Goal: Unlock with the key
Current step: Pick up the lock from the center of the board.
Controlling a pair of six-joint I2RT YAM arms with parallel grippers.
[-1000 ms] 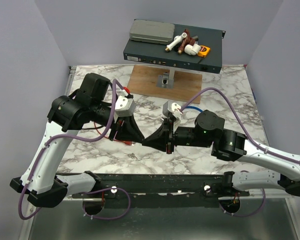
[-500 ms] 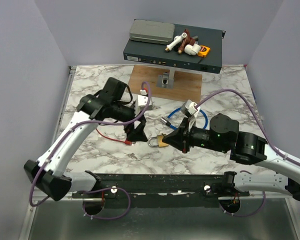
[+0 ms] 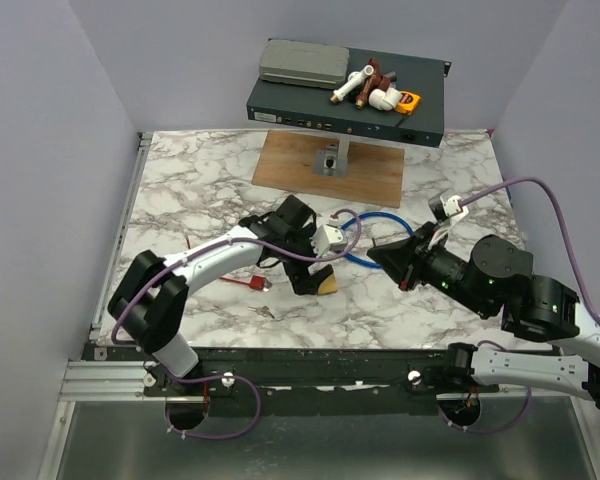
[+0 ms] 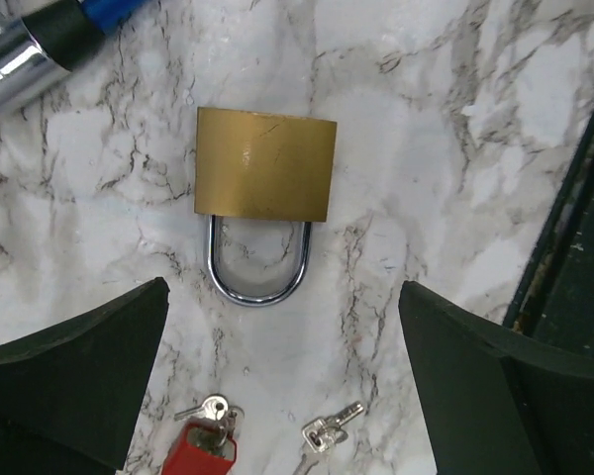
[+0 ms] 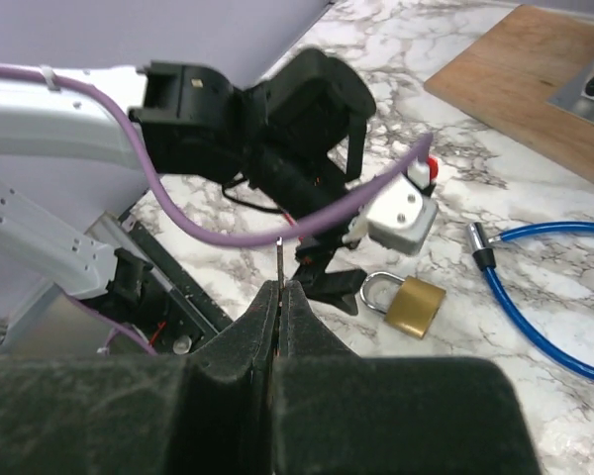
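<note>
A brass padlock (image 4: 265,163) with a steel shackle lies flat on the marble table (image 4: 445,119), its shackle pointing toward my left gripper (image 4: 282,297). That gripper is open wide just short of the lock, with nothing between its fingers. In the top view the padlock (image 3: 328,286) lies at the left gripper (image 3: 313,278). My right gripper (image 5: 280,287) is shut on a thin key (image 5: 279,255) whose blade sticks out past the tips. It hovers to the right of the padlock (image 5: 416,305), apart from it. The right gripper (image 3: 377,256) points left.
A blue cable lock (image 3: 372,238) lies just behind the padlock. A red-tagged key bunch (image 4: 203,440) and a small loose key (image 4: 329,427) lie near the front edge. A wooden board (image 3: 330,168) and a raised shelf with a box (image 3: 345,95) stand at the back.
My left gripper has opened wide and reached right, low over the table, where the padlock now lies. The right gripper has drawn back to the right with the key.
</note>
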